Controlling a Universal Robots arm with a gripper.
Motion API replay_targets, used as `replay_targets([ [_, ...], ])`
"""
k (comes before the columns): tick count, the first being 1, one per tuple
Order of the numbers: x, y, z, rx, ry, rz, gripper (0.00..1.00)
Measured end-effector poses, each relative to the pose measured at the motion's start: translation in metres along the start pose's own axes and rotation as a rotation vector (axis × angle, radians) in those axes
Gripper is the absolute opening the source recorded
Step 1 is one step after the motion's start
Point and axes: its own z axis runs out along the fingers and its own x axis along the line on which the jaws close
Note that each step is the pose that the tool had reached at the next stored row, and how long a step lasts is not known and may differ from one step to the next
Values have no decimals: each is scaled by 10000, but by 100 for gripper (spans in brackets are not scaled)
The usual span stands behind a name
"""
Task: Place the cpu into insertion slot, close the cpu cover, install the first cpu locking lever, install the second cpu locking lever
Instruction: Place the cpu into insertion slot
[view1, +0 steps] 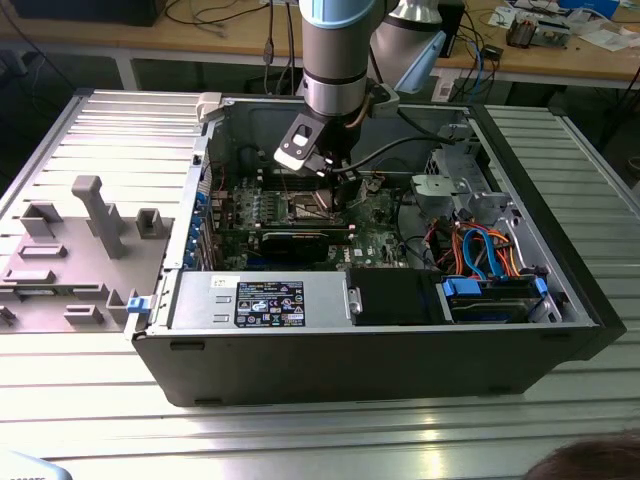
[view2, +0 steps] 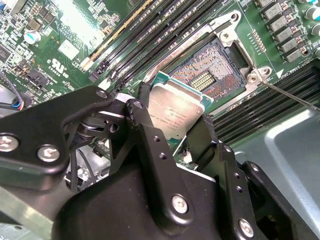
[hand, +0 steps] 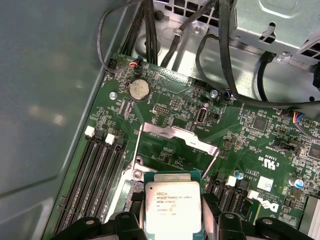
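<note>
My gripper (view2: 172, 107) is shut on the cpu (view2: 176, 114), a small square chip with a silvery top on a green carrier edge, gripped by two opposite sides. In the second wrist view the cpu hangs tilted just short of the insertion slot (view2: 212, 70), whose dark pin field lies bare inside a silver rim. In the first wrist view the cpu (hand: 172, 210) sits between my black fingers (hand: 207, 202), and the cpu cover (hand: 180, 134) stands swung open beyond it. Thin wire levers (hand: 134, 152) stand raised beside the socket. In the exterior view my gripper (view1: 335, 182) is low inside the case, over the green board (view1: 375, 215).
Long black memory slots (view2: 150, 35) run on both sides of the socket. A black expansion card (view1: 295, 243) and grey power supply (view1: 265, 300) lie nearer the case front. Cables (hand: 225, 55) and a drive cage (view1: 470, 210) stand at the exterior view's right. A grey fixture (view1: 90, 240) stands outside.
</note>
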Motion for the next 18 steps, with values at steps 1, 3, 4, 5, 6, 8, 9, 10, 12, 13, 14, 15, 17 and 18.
replay_targets([
  [1, 0, 0, 0, 0, -1, 12, 55],
  [3, 0, 0, 0, -1, -4, 41, 55],
  [4, 0, 0, 1, -1, -5, 62, 55],
  [5, 0, 0, 1, -1, -7, 81, 55],
  [6, 0, 0, 1, -1, -8, 88, 55],
  [8, 0, 0, 1, -2, -9, 112, 55],
  [9, 0, 0, 1, -2, -10, 125, 55],
  [10, 0, 0, 1, -3, -11, 138, 55],
  [12, 0, 0, 1, -3, -14, 167, 55],
  [13, 0, 0, 1, -4, -15, 182, 55],
  [14, 0, 0, 2, -4, -16, 199, 55],
  [15, 0, 0, 1, -4, -17, 208, 55],
  [17, 0, 0, 1, -5, -19, 228, 55],
  [18, 0, 0, 2, -4, -20, 236, 55],
])
